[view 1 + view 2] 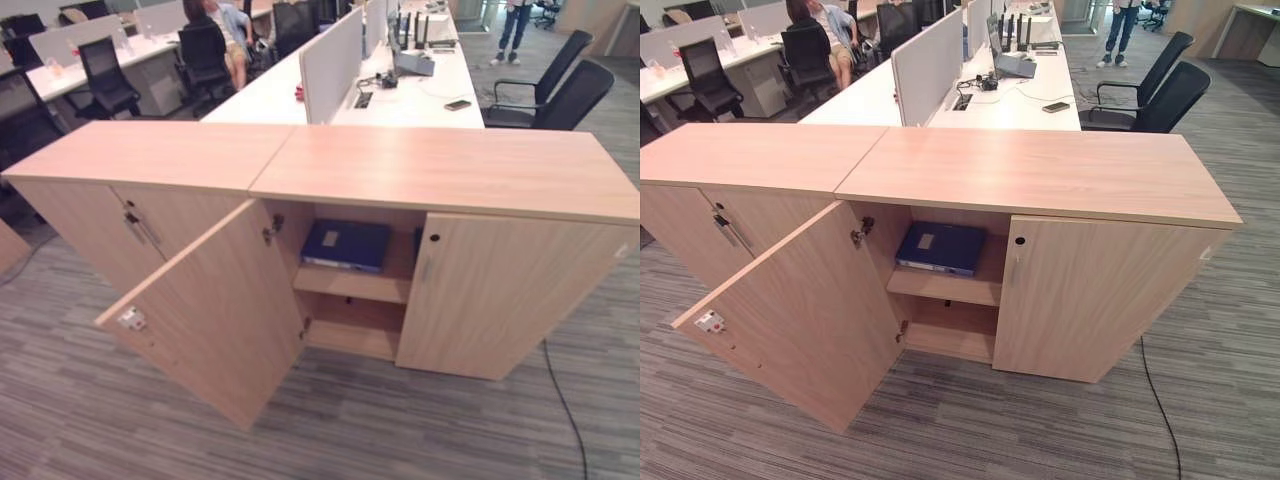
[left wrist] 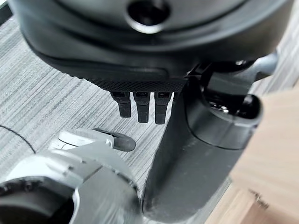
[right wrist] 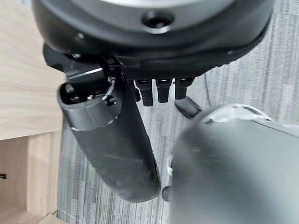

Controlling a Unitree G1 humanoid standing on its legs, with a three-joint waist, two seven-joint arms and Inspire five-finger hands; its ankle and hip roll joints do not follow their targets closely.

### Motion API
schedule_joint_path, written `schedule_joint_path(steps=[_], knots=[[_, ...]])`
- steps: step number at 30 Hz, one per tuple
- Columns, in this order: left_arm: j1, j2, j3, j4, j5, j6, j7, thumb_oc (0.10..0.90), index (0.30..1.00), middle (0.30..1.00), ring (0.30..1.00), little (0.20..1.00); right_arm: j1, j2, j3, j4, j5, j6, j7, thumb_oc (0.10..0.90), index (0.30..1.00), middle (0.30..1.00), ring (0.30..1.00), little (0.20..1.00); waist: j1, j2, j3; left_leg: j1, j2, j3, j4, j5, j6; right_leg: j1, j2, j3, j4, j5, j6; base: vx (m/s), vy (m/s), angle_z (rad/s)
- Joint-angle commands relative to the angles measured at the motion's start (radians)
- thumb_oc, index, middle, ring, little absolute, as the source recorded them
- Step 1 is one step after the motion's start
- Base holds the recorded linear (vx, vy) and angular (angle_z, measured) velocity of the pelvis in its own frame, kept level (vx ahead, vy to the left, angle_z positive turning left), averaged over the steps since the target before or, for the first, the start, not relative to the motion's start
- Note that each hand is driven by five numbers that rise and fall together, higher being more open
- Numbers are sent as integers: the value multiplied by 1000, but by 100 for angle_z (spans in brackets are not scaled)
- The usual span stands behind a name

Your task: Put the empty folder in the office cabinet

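Blue folder [image 1: 942, 247] lies flat on the cabinet's [image 1: 1040, 175] upper shelf [image 1: 950, 288], a pale label on its cover that I cannot read. I see the left door [image 1: 800, 310] swung wide and the right door [image 1: 1090, 300] closed. Left robot hand [image 2: 140, 105] and right robot hand [image 3: 161, 88] hang over carpet [image 1: 1040, 430], fingers straight, grasping nothing.

left door [image 1: 215, 320] swung wide, right door [image 1: 495, 295] shut, folder [image 1: 345, 245] on part of upper shelf

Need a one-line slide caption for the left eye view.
Blue folder lying flat on the upper shelf of the office cabinet, left door swung open, right door closed.
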Motion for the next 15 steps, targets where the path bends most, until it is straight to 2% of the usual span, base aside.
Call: schedule_joint_path(steps=[1, 3, 4, 6, 15], knots=[[-72, 97, 44, -114, -79, -64, 41, 800, 900, 900, 900, 900, -57, -5, -35, 41, 49, -21, -5, 800, 900, 900, 900, 900, 39, -14, 9, 29, 9, 24, 3, -71, -29, -82, -9, -2, 10, -29, 3, -31, 193, 17], [-70, 113, 51, -164, -77, -70, 53, 800, 900, 900, 900, 900, -54, -3, -39, 35, 52, -21, -4, 800, 900, 900, 900, 900, 41, -15, 8, 29, -2, 21, 3, -75, -23, -82, -18, -3, 11, -20, 11, -12, 115, 18], [-70, 141, 55, -258, -62, -77, 63, 800, 900, 900, 900, 900, -50, -3, -44, 25, 55, -20, -2, 800, 900, 900, 900, 900, 46, -16, 6, 29, -20, 14, 3, -81, -14, -79, -31, -4, 10, -9, 21, -10, 88, 10], [-70, 172, 67, -331, -44, -77, 72, 800, 900, 900, 900, 900, -40, -1, -47, 19, 50, -17, 4, 800, 900, 900, 900, 900, 49, -21, 1, 32, -34, 11, 4, -87, -6, -76, -43, -2, 9, 2, 31, 11, 108, 16], [-150, 297, 152, -471, 20, -100, 142, 800, 900, 900, 900, 900, -17, 21, -36, -14, 38, -15, 19, 800, 900, 900, 900, 900, 39, -49, -19, 46, -68, 15, 3, -108, 14, -71, -67, 18, 1, 39, 64, 17, 37, 5]])
